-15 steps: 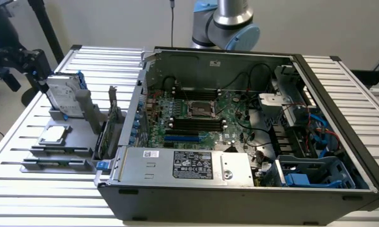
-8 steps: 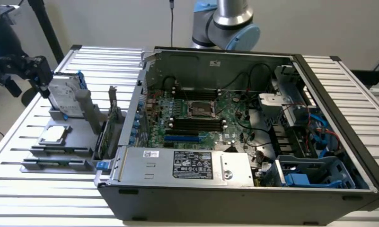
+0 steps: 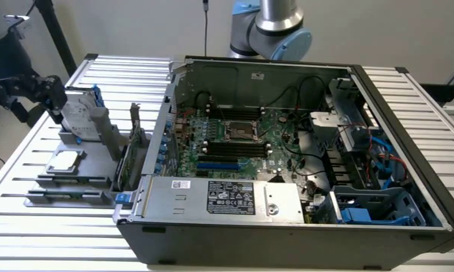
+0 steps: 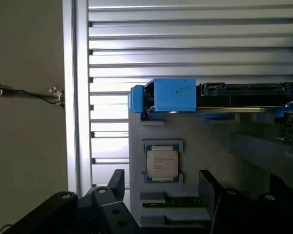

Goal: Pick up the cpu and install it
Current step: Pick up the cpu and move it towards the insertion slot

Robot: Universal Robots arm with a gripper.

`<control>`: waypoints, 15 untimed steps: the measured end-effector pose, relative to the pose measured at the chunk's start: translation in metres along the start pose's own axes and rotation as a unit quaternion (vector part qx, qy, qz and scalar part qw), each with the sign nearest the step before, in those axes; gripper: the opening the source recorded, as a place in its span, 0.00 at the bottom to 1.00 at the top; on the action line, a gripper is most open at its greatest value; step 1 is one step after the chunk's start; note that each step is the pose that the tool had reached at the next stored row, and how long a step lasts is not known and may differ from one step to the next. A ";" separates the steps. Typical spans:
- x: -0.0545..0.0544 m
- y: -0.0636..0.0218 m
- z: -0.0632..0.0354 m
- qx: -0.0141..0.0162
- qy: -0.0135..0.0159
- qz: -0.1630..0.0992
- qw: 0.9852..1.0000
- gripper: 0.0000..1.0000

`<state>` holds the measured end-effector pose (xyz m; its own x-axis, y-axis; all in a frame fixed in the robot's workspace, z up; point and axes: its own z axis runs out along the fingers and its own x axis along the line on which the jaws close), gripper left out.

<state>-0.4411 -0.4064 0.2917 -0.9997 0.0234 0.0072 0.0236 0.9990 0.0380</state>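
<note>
The cpu (image 4: pixel 162 162), a flat square chip with a dull silver lid and pale rim, is lying in a recess of the matte grey holder tray (image 4: pixel 210 141). The black gripper (image 4: pixel 161 181) is hovering over that tray, its blocky fingers standing wide apart and clasping nothing.

end effector (image 4: pixel 161 187) open wide, empty; black fingers (image 4: pixel 116 183) spread apart; arm (image 3: pixel 276 28) upright
</note>
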 end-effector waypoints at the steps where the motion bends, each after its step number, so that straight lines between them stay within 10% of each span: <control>1: -0.001 -0.0001 0.0019 0.000 0.001 0.000 1.000 0.71; 15: -0.007 -0.0011 0.0273 0.000 0.006 -0.001 1.000 0.71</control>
<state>-0.4346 -0.4066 0.2643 -0.9996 0.0219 0.0190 0.0226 0.9990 0.0378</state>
